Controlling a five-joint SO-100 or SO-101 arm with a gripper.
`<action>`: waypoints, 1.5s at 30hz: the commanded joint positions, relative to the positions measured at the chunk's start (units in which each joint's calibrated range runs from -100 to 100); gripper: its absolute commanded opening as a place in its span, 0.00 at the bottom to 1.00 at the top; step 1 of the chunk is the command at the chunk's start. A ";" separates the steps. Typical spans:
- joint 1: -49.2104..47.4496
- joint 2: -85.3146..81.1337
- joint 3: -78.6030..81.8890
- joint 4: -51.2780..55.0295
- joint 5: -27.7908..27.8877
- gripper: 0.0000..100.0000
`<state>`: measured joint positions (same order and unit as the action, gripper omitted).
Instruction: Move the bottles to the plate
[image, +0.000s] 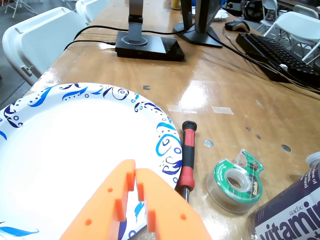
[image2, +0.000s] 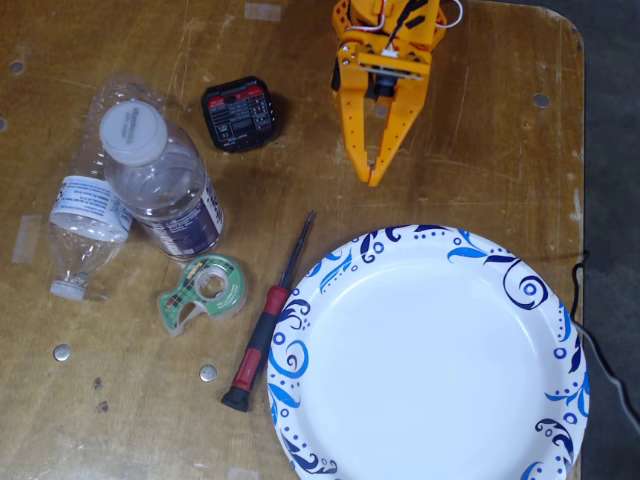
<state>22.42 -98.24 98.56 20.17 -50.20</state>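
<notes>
A white paper plate with blue swirls (image2: 430, 350) lies on the wooden table; it also fills the left of the wrist view (image: 60, 145). Two clear bottles sit at the left of the fixed view: an upright one with a white cap and dark label (image2: 160, 185), whose label shows at the wrist view's lower right (image: 290, 215), and a crumpled one lying on its side (image2: 85, 225). My orange gripper (image2: 373, 180) is shut and empty, above the table just beyond the plate's rim, far from both bottles. In the wrist view its fingertips (image: 135, 172) meet over the plate's edge.
A red-and-black screwdriver (image2: 265, 325) and a green tape dispenser (image2: 200, 292) lie between the plate and the bottles. A black device (image2: 240, 113) sits near the bottles. The wrist view shows a monitor base (image: 147, 47), a keyboard (image: 280, 55) and white chairs beyond.
</notes>
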 joint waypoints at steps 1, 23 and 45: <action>3.51 -0.50 0.45 4.55 1.53 0.01; 3.51 -0.58 0.36 1.15 5.33 0.01; 14.61 -0.58 0.45 -24.78 5.33 0.01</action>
<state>33.45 -98.24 98.56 -3.23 -44.88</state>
